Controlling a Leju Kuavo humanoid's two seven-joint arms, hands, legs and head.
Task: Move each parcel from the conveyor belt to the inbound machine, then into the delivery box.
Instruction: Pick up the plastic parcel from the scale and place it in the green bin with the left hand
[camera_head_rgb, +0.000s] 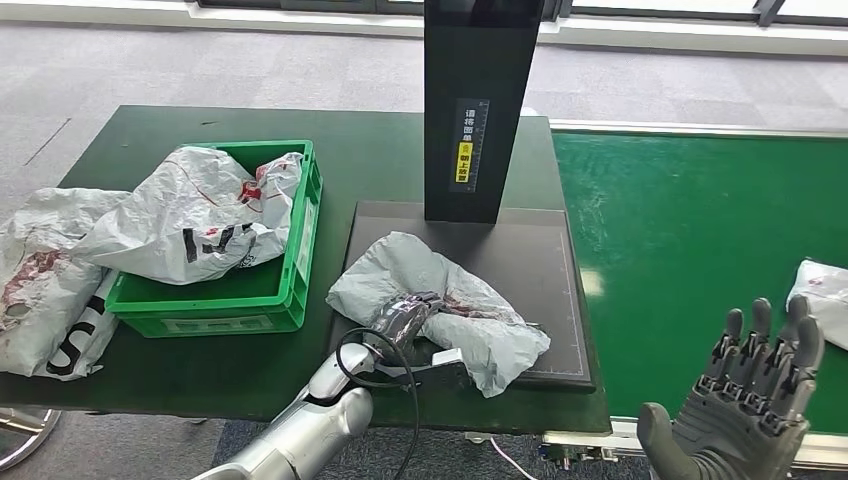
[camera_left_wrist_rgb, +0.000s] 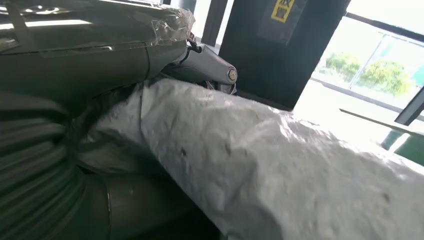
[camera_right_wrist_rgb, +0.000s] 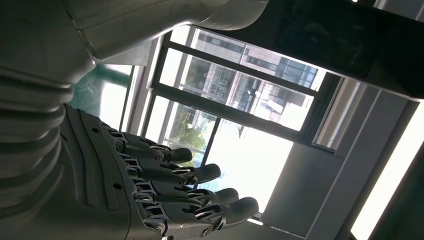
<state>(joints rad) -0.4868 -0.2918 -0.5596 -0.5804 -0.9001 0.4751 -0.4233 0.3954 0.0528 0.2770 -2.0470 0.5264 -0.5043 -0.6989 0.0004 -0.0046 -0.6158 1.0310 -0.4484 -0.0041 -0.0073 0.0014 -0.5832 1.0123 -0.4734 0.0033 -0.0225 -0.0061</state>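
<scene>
— Fingers of our left hand (camera_head_rgb: 405, 322) are wrapped around the crumpled grey plastic mailer parcel (camera_head_rgb: 440, 300), aren't they?

— We see them that way. From the head camera the hand lies on the near side of the parcel with the film bunched over it, and at the left wrist the grey thumb (camera_left_wrist_rgb: 75, 65) presses against the wrinkled film (camera_left_wrist_rgb: 280, 165), so we call it grasping the parcel.

— Where does that parcel sit?

— On the flat dark grey platform (camera_head_rgb: 545, 260) of the inbound machine, near edge, in front of the tall black scanner column with the yellow label (camera_head_rgb: 478, 110).

— And our right hand (camera_head_rgb: 745, 400)?

— Raised at the near right, over the near edge of the green conveyor belt (camera_head_rgb: 690, 230). Its fingers (camera_right_wrist_rgb: 200, 175) are extended and spread, holding nothing; at the right wrist they stand out against a window.

— Other parcels?

— A white plastic mailer parcel (camera_head_rgb: 820, 300) lies on the belt at the far right edge, just beyond our right hand. To the left, the green plastic delivery crate (camera_head_rgb: 290, 290) on the dark green table (camera_head_rgb: 370, 150) holds a large white crumpled bag parcel with red and black print (camera_head_rgb: 195, 215). Another white printed bag (camera_head_rgb: 45, 280) lies on the table just left of the crate, touching it.
</scene>
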